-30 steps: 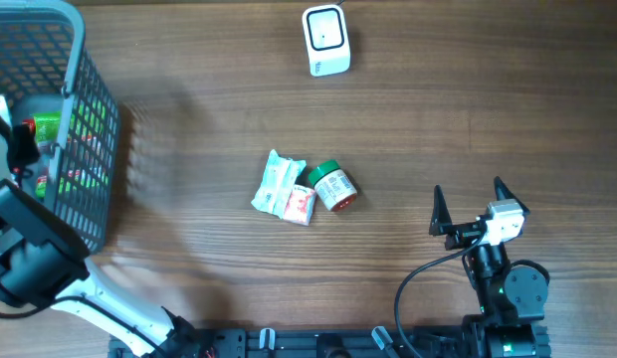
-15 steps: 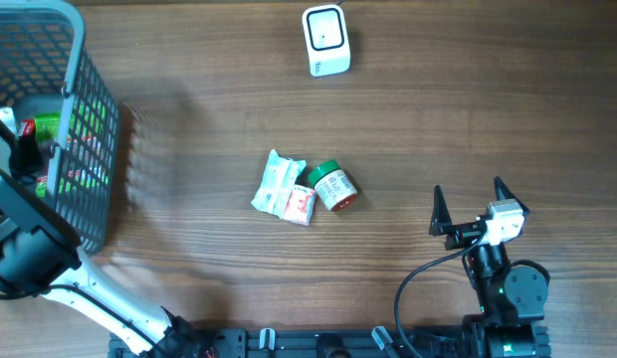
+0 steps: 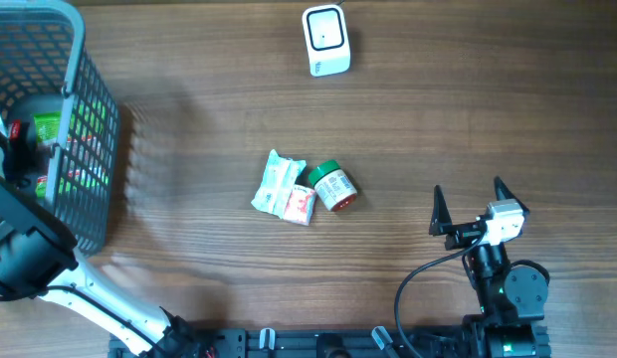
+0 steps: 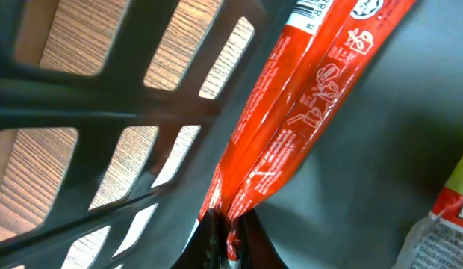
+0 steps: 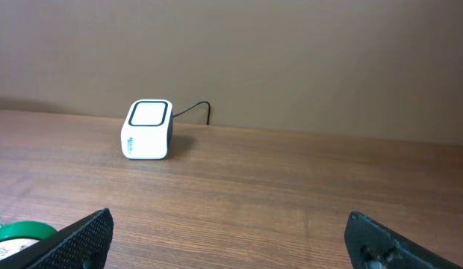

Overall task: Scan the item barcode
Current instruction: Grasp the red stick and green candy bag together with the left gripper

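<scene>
Wood-grain tabletop (image 3: 408, 119) fills the overhead view, with a white scanner (image 3: 325, 40) at the far edge, its window facing up, and a grey basket (image 3: 90, 109) at the robot's left corner. The left gripper (image 4: 225, 243) reaches down inside that basket, its jaws pressed together on the crimped end of a red packet (image 4: 291, 134). The packet lies slanted along the basket's slotted wall. Pinching the thin end seam looks deliberate: it is the only part that offers flat purchase, and it leaves the printed faces uncovered. A barcode (image 4: 312, 9) shows at the packet's far end, away from the grip, so it should remain readable once lifted. The item has not left the basket, and the scanner is well apart across the table, so the carry and the scan are both yet to come.

The right gripper (image 3: 469, 194) hangs spread wide near its base, holding nothing and clear of that route. A pale packet (image 3: 279, 186) and a green-lidded jar (image 3: 333, 186) lie touching at mid-table.
</scene>
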Available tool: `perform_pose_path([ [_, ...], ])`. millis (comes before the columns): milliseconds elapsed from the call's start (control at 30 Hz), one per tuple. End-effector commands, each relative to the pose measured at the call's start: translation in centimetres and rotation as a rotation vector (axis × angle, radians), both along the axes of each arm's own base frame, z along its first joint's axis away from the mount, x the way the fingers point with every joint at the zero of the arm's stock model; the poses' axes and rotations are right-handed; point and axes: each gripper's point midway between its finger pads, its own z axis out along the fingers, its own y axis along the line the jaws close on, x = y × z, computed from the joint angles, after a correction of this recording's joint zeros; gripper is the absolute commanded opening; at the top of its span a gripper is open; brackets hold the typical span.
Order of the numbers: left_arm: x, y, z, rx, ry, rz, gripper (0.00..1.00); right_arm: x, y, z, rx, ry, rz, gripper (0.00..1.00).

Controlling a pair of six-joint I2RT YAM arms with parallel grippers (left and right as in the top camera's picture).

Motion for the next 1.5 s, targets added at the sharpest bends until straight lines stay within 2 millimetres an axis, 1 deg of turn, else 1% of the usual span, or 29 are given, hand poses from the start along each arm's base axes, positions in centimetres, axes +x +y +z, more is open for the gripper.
perform_pose_path([
  [0, 0.4, -1.5, -0.3, -0.054, -0.022, 0.026, 0.04, 0.0, 0.1, 0.2, -0.017, -0.012, 0.009, 1.0],
  [133, 2.6, -2.9, 5.1, 0.001, -0.137, 0.04, 0.04, 0.0, 0.1, 0.2, -0.017, -0.012, 0.009, 1.0],
  [167, 3.3, -3.7, 7.3, 0.021, -0.186, 0.043, 0.04, 0.0, 0.1, 0.2, -0.017, -0.012, 0.009, 0.99],
  [267, 4.5, -5.9, 11.5, 0.052, -0.261, 0.017, 0.04, 0.0, 0.1, 0.2, -0.017, -0.012, 0.009, 1.0],
  [300, 4.8, -6.7, 12.7, 0.059, -0.275, -0.001, 0.04, 0.0, 0.1, 0.2, -0.017, -0.012, 0.009, 0.99],
  [333, 5.0, -8.0, 14.0, 0.061, -0.288, -0.021, 0.04, 0.0, 0.1, 0.2, -0.017, -0.012, 0.009, 1.0],
  [400, 4.9, -9.5, 14.5, 0.036, -0.301, -0.001, 0.04, 0.0, 0.1, 0.2, -0.017, -0.012, 0.009, 1.0],
  [467, 4.7, -10.6, 14.0, 0.003, -0.282, 0.019, 0.04, 0.0, 0.1, 0.2, -0.017, -0.012, 0.009, 1.0],
  [500, 4.4, -11.1, 13.3, -0.015, -0.26, 0.023, 0.04, 0.0, 0.1, 0.2, -0.017, -0.012, 0.009, 1.0],
  [700, 3.3, -12.3, 8.6, -0.09, -0.152, 0.026, 0.04, 0.0, 0.1, 0.2, -0.017, -0.012, 0.009, 1.0],
  [767, 3.6, -12.9, 7.2, -0.131, -0.154, 0.011, 0.04, 0.0, 0.1, 0.2, -0.017, -0.012, 0.009, 1.0],
  [833, 4.1, -13.6, 6.2, -0.176, -0.167, -0.015, 0.04, 0.0, 0.1, 0.2, -0.017, -0.012, 0.009, 1.0],
  [867, 4.3, -13.9, 5.8, -0.193, -0.174, -0.021, 0.06, 0.0, 0.1, 0.2, -0.017, -0.012, 0.009, 1.0],
  [1000, 4.7, -14.0, 5.5, -0.205, -0.186, -0.028, 0.25, 0.0, 0.1, 0.2, -0.017, -0.012, 0.009, 1.0],
  [1033, 4.7, -14.0, 5.5, -0.204, -0.189, -0.028, 0.4, 0.0, 0.1, 0.2, -0.017, -0.012, 0.009, 1.0],
  [1067, 4.8, -13.9, 5.6, -0.201, -0.193, -0.027, 0.62, 0.0, 0.1, 0.2, -0.017, -0.012, 0.009, 1.0],
  [1100, 4.8, -13.7, 5.7, -0.199, -0.196, -0.025, 0.69, 0.0, 0.1, 0.2, -0.017, -0.012, 0.009, 1.0],
  [1133, 4.7, -13.6, 5.7, -0.198, -0.196, -0.022, 0.7, 0.0, 0.1, 0.2, -0.017, -0.012, 0.009, 1.0],
  [1200, 4.5, -13.3, 5.7, -0.197, -0.199, -0.013, 0.8, 0.0, 0.1, 0.2, -0.017, -0.012, 0.009, 1.0],
  [1333, 4.3, -13.0, 6.0, -0.202, -0.209, -0.007, 0.87, 0.0, 0.1, 0.2, -0.017, -0.012, 0.009, 1.0],
  [1400, 4.9, -13.8, 6.0, -0.253, -0.238, -0.034, 0.92, 0.0, 0.1, 0.2, -0.017, -0.012, 0.009, 1.0],
  [1467, 5.7, -15.2, 6.1, -0.32, -0.267, -0.126, 0.95, 0.0, 0.1, 0.2, -0.017, -0.012, 0.009, 1.0],
])
